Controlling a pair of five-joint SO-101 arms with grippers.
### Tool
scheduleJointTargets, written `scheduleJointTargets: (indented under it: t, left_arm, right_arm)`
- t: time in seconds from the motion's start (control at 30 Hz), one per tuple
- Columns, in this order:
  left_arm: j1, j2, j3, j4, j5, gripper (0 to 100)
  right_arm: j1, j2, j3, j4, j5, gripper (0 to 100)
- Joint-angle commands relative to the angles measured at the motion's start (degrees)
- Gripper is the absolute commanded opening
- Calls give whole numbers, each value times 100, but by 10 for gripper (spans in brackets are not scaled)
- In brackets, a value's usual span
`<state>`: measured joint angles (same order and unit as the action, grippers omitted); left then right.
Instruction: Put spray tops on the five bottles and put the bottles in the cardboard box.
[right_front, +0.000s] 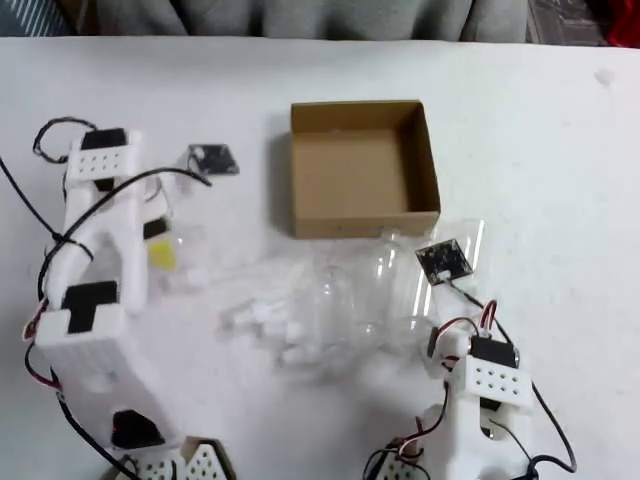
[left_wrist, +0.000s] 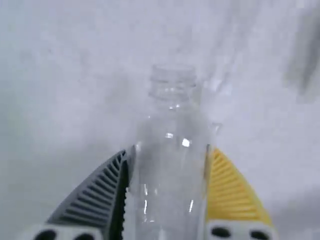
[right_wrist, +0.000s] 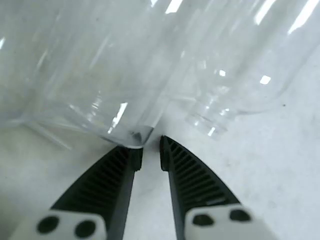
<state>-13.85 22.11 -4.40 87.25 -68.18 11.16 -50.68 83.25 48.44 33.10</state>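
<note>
My left gripper (left_wrist: 167, 175) is shut on a clear bottle (left_wrist: 170, 150), its grey and yellow fingers (left_wrist: 230, 190) pressing the two sides. The bottle's threaded neck (left_wrist: 172, 85) is bare, with no spray top. In the high view this gripper (right_front: 160, 242) sits at the left of the table. Several more clear bottles (right_front: 350, 290) lie in a heap below the open cardboard box (right_front: 365, 210). White spray tops (right_front: 258, 316) lie at the heap's left end. My right gripper (right_wrist: 148, 146) is open by a narrow gap, its tips at the base of a lying bottle (right_wrist: 100, 75); a second bottle's neck (right_wrist: 210, 122) is beside it.
The right arm (right_front: 485, 372) stands at the front right, the left arm (right_front: 95, 260) along the left side. The left arm's wrist camera, a small black module (right_front: 212, 160) on a cable, is left of the box. White table (right_front: 540, 150) spreads right of the box.
</note>
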Motion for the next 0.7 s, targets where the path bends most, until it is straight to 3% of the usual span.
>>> scheduleJointTargets:
  t: [0.0, 0.2, 0.43, 0.5, 0.67]
  left_arm:
    - [365, -892, -290, 360, 2154, 24]
    - [154, -1402, -70, 0, 5011, 24]
    - [-171, -1807, 1143, -985, 8563, 24]
    - [-171, -1938, 1468, -1248, 9125, 24]
    - [-620, -2352, 2119, -2136, 9248, 24]
  right_arm:
    - [110, 57, 9, -40, 62, 38]
    - [119, 57, 9, -31, 62, 38]
    - [119, 57, 9, -22, 62, 38]
    - [119, 57, -9, -40, 62, 38]
    - [75, 48, -316, 4, 53, 38]
